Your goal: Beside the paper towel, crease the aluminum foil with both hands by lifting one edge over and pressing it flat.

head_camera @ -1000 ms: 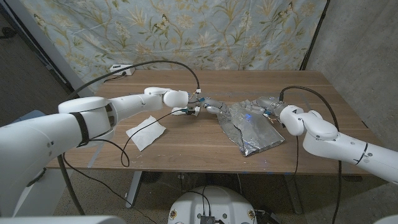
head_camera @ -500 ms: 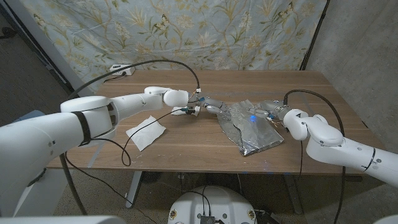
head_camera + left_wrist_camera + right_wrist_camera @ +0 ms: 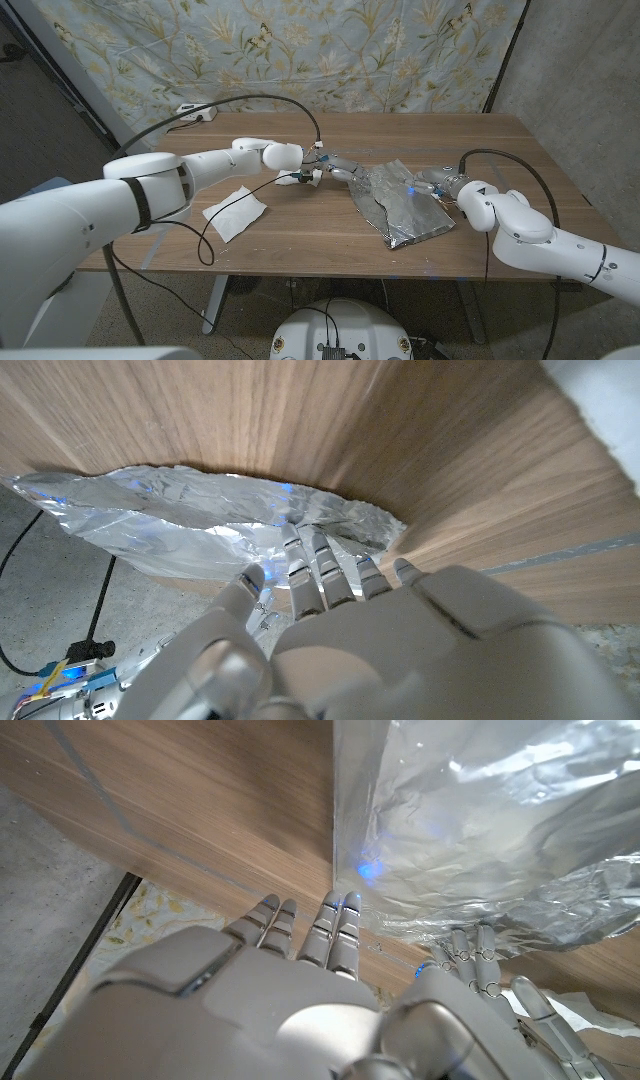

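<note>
Makeshift lab: floral backdrop cloth (image 3: pixel 300 50), concrete wall (image 3: pixel 570 60), cabled table (image 3: pixel 300 235).

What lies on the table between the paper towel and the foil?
In the head view, the left hand and its black cable lie between the paper towel and the foil, the hand's fingers at the foil's edge; otherwise bare wood.

Bare table (image 3: pixel 300 225) is left between the paper towel (image 3: pixel 236 212) and the aluminum foil (image 3: pixel 402 208); a black cable (image 3: pixel 205 245) is draped across it.

Even, soft indoor light; the aluminum foil (image 3: pixel 500 830) glares with a blue glint, and near robot hands blur in both wrist views.
</note>
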Available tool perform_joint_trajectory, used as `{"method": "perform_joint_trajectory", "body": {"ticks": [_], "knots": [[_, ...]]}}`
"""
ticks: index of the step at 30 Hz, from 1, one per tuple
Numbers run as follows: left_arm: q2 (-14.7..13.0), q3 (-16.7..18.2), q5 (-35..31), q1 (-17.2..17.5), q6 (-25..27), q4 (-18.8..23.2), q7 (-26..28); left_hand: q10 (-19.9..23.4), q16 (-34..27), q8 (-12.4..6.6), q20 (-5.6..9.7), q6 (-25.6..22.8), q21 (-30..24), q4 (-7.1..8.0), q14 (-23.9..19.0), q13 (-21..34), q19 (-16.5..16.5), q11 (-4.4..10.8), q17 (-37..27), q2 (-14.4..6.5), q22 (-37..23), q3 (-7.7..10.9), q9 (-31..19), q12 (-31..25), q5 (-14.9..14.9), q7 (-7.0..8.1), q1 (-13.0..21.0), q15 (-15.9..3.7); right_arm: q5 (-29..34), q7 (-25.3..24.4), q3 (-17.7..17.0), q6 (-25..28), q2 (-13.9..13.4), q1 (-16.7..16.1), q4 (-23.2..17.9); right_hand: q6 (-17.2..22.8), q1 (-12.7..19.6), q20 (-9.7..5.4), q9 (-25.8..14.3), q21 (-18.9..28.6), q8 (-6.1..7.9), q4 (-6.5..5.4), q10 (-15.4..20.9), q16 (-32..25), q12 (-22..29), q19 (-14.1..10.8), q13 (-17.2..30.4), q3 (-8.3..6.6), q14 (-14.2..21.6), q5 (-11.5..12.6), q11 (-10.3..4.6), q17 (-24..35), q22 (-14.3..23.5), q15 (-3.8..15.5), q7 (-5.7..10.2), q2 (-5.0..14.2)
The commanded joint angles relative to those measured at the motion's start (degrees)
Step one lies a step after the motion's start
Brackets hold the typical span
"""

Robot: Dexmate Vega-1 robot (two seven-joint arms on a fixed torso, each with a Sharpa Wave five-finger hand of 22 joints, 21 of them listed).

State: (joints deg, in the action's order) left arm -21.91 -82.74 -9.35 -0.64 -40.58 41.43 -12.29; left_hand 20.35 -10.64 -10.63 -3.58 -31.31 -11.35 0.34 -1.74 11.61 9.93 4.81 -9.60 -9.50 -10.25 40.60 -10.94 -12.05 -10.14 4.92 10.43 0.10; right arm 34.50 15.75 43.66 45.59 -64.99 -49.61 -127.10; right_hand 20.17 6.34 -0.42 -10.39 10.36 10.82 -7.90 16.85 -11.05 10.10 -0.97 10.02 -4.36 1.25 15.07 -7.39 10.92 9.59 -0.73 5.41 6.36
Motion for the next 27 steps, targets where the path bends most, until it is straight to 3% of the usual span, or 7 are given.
{"method": "perform_joint_trajectory", "body": {"ticks": [1,27], "knots": [[0.81,0.44,-0.32,-0.08,-1.31,-2.01,0.09,-0.03,0.12,-0.39,-0.49,0.29,-0.34,-0.09,-0.25,0.12,3.42,0.05,-0.08,-0.05,-0.17,-0.14,-0.13,-0.29,0.19,-0.07,0.76,-0.13,1.25,0.99,1.60,2.40,0.91,0.07,-0.06,-0.12,0.40,0.18,-0.18,0.41,0.33,0.20,-0.04,-0.40,0.36,0.26,0.26,-0.10,0.13,0.26,0.42,0.12,0.19,-0.36,-0.18,0.70],[1.68,1.10,-0.59,0.03,-2.40,-4.14,-0.14,0.05,0.11,-0.39,-0.54,0.30,-0.33,-0.06,-0.30,0.12,3.40,0.18,-0.07,-0.08,-0.17,-0.16,-0.13,-0.34,0.19,0.04,0.88,-0.11,-0.31,-1.74,2.58,0.65,2.76,0.07,4.54,-0.14,0.58,-0.09,-0.17,0.70,0.38,0.43,0.03,-0.60,0.42,-0.40,0.27,-0.42,0.60,0.45,0.20,0.06,0.18,0.06,-0.12,0.75]]}}
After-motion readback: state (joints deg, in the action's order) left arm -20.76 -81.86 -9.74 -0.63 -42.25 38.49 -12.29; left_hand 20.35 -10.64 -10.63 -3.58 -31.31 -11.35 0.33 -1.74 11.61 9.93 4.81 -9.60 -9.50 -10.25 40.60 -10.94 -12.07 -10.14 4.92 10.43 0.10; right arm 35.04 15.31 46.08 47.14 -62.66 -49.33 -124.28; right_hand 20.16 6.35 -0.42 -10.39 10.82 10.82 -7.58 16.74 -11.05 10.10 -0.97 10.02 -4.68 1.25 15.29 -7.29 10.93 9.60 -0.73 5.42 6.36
